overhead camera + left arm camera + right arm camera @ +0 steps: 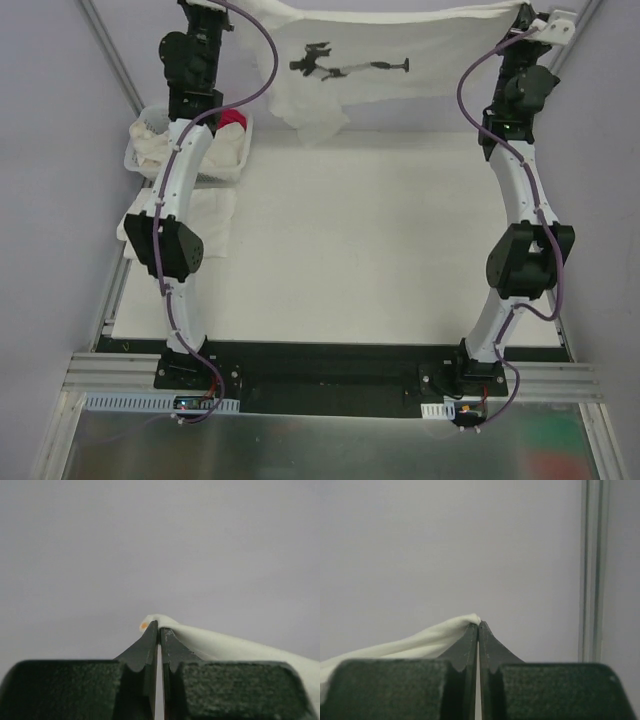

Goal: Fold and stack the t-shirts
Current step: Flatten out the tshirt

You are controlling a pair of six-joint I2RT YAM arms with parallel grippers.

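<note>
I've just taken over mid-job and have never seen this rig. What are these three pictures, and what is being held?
The machine is two robot arms, a left arm and a right arm, bolted at the near edge of a table. The wide picture looks down from above and behind them. The other two come from a camera on each wrist. The dark left fingers and right fingers are each shut on an edge of one white t-shirt with a dark print, stretched between them at the far side. On the left stands a white basket holding white fabric and a red cloth. More white fabric, probably other shirts, lies beside it.
</note>
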